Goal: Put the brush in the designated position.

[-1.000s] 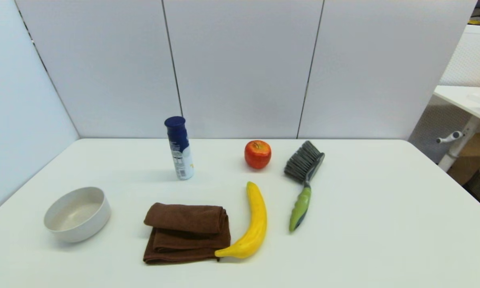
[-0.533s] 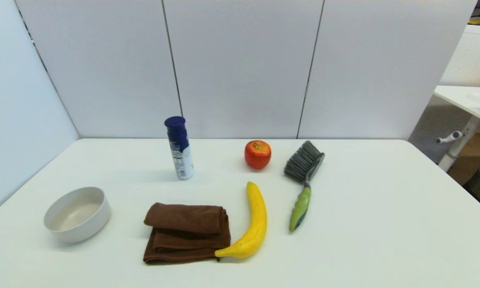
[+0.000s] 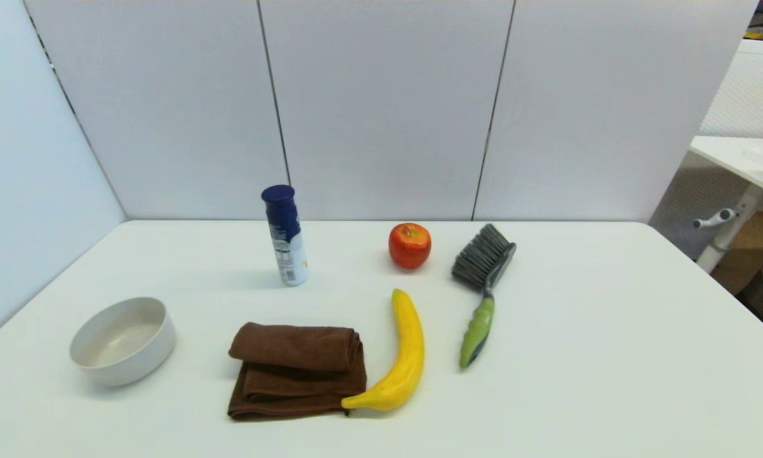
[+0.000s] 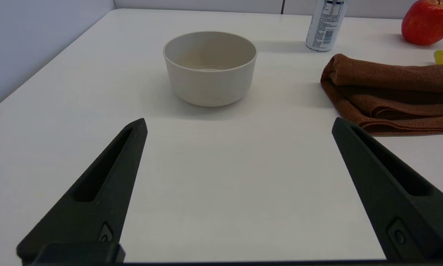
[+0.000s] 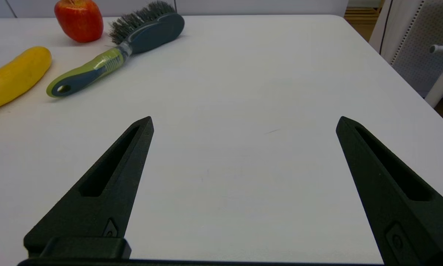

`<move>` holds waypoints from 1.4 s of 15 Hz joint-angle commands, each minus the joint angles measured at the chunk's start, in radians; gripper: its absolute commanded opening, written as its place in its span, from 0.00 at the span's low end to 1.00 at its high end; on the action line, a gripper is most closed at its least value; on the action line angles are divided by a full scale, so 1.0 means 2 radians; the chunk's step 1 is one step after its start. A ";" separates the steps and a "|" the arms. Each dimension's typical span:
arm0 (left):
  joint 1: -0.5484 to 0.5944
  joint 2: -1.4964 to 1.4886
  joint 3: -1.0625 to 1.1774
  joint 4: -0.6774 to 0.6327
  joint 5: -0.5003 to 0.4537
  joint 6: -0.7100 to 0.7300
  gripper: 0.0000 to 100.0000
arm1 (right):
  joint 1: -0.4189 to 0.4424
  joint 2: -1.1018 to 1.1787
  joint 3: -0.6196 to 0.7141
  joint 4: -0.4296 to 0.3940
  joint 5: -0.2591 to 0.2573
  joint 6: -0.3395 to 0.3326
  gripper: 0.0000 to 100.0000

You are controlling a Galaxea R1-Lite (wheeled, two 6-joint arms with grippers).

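Both end effectors are parked low at the near edge of the surface, out of the head view. Starting on the robot's left, the left end effector (image 4: 239,127) has its fingers spread wide with nothing between them, and looks over bare surface (image 3: 610,331) toward a beige bowl (image 3: 123,340). To the right of the bowl lies a folded brown towel (image 3: 295,371), and behind the towel a white spray can with a blue cap (image 3: 284,235) stands upright. A yellow banana (image 3: 402,356) lies along the towel's right side, its near tip touching the towel's corner, and a red apple (image 3: 410,245) sits farther back, just beside the brush's bristles.

Next comes the brush (image 3: 483,286), lying flat to the right of the banana and apart from it, dark bristles pointing away and to the left, lime-green and grey handle pointing toward the robot. On the far right, the right end effector (image 5: 244,123) is also wide open and empty, well short of the brush, which shows off to one side in its wrist view.

Nothing has been grasped, so the task seems to stand at its very first step: the reach. The right arm looks the better placed. It would need to swing toward the handle, line its fingers across the handle's narrow width and come down around it without nudging the banana. No marked spot for the brush is evident.
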 commanded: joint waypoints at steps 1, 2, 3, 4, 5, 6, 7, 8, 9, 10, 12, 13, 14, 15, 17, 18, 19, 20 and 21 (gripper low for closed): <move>0.000 0.063 -0.017 -0.041 -0.001 0.007 1.00 | 0.000 0.001 0.000 0.000 0.000 0.000 1.00; -0.003 0.097 -0.030 -0.067 -0.002 0.017 1.00 | 0.000 0.001 0.000 0.000 0.000 0.002 1.00; -0.015 0.130 -0.054 -0.075 -0.002 0.022 1.00 | 0.000 0.001 0.000 0.000 0.000 0.002 1.00; -0.032 0.165 -0.090 -0.075 -0.002 0.024 1.00 | 0.000 0.001 0.000 0.000 0.000 0.000 1.00; -0.052 0.209 -0.139 -0.074 -0.002 0.034 1.00 | 0.000 0.001 0.000 0.000 0.000 0.000 1.00; -0.063 0.250 -0.179 -0.073 -0.004 0.043 1.00 | 0.000 0.001 0.000 0.000 0.000 0.002 1.00; -0.081 0.288 -0.223 -0.067 -0.005 0.045 1.00 | 0.000 0.001 0.000 0.000 0.000 0.000 1.00; -0.113 0.322 -0.267 -0.053 -0.005 0.046 1.00 | 0.000 0.001 0.000 0.000 0.000 0.000 1.00; -0.147 0.359 -0.308 -0.039 -0.005 0.046 1.00 | 0.000 0.001 0.000 0.000 0.000 0.000 1.00; -0.178 0.390 -0.341 -0.026 -0.005 0.046 1.00 | 0.000 0.001 0.000 0.000 0.000 0.000 1.00; -0.242 0.454 -0.399 -0.004 -0.005 0.055 1.00 | 0.000 0.001 0.000 0.000 0.000 0.000 1.00; -0.255 0.482 -0.419 -0.004 -0.005 0.067 1.00 | 0.000 0.001 0.000 0.000 0.000 0.000 1.00; -0.264 0.511 -0.439 -0.004 -0.006 0.087 1.00 | 0.000 0.001 0.000 0.000 0.000 0.000 1.00; -0.281 0.542 -0.462 -0.004 -0.007 0.103 1.00 | 0.000 0.001 0.000 0.000 0.000 0.002 1.00; -0.339 0.611 -0.513 -0.002 -0.006 0.106 1.00 | 0.000 0.001 0.000 0.000 0.000 0.000 1.00; -0.355 0.644 -0.538 -0.002 -0.006 0.106 1.00 | 0.000 0.001 0.000 0.000 0.000 0.000 1.00; -0.371 0.679 -0.567 0.002 -0.006 0.106 1.00 | 0.000 0.001 0.000 0.000 0.000 0.000 1.00; -0.388 0.709 -0.591 0.012 -0.006 0.106 1.00 | 0.000 0.001 0.000 0.000 0.000 0.000 1.00; -0.402 0.739 -0.613 0.017 -0.006 0.106 1.00 | 0.000 0.001 0.000 0.000 0.000 0.000 1.00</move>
